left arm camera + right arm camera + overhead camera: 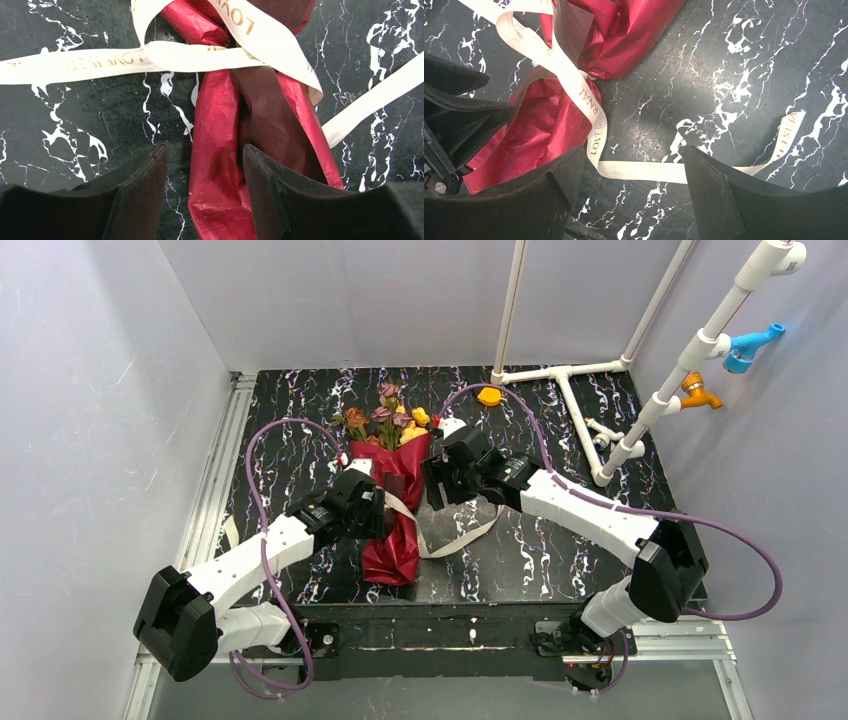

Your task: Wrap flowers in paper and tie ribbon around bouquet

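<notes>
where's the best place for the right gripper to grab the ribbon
Grip the flat run of the ribbon between the fingers of the open right gripper, coming straight down from above: it lies loose on the tabletop, clear of the paper.

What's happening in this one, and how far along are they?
Two robot arms are working on a bouquet lying mid-table. The flowers are already rolled in the red paper, and the cream ribbon is crossed around its waist, with its ends trailing loose on the table. The left gripper is open, straddling the paper below the crossing. The right gripper is open over a ribbon tail beside the bouquet. Neither holds anything, and it isn't clear whether a knot is finished.
</notes>
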Controlling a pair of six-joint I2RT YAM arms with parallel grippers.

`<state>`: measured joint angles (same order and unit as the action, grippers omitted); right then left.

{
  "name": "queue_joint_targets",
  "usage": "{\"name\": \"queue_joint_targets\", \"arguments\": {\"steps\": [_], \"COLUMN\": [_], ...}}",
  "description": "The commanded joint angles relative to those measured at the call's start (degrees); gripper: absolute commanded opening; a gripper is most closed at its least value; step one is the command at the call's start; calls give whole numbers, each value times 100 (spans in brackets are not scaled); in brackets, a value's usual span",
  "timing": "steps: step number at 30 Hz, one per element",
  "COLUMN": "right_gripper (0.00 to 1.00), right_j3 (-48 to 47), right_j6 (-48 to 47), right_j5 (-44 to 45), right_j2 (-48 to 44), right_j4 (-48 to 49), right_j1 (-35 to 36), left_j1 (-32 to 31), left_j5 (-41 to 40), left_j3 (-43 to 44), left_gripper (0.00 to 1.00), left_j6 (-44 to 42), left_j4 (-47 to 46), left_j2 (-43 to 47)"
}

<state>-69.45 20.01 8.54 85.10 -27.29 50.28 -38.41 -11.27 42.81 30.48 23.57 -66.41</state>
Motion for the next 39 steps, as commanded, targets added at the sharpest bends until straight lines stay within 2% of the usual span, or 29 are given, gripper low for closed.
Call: {"name": "queue_joint_targets", "arguments": {"steps": [1,5,9,14,21,25,26,28,31,39], "right_gripper": [81,82,81,81,81,81,81,82,82,82], "right_j3": [-7,10,-14,-29,73,120,131,148,176,208], "right_j6": [29,62,90,83,49,0,-25,-68,-106,-112], "right_j5": [43,-29,-149,-172,-158,-141,-117,-94,-89,-124], "right_j2": [-180,-163,-47,-25,-93,-149,-163,-189,-210,-238], "right_j4": [-64,-16,22,-11,-48,-81,-98,-118,-127,-102], "right_j1": [-53,-62,-63,-68,-80,-107,-115,-137,-180,-229], "left_j1": [-52,92,727,908,1128,1169,1182,1200,1250,1623], "left_j5": [-480,-1130,-354,79,547,500,482,472,523,597], "left_j3": [334,527,720,1048,1564,1741,1767,1778,1781,1718], "left_gripper": [56,64,61,59,54,44,35,25,1,0], "left_j6": [-105,-1030,-2131,-3471,-3837,-3920,-3961,-4014,-4064,-3549], "left_j4": [366,467,64,-198,-430,-461,-492,-524,-550,-809], "left_j2": [114,346,93,-734,-1705,-2003,-2058,-2113,-2139,-1866]}}
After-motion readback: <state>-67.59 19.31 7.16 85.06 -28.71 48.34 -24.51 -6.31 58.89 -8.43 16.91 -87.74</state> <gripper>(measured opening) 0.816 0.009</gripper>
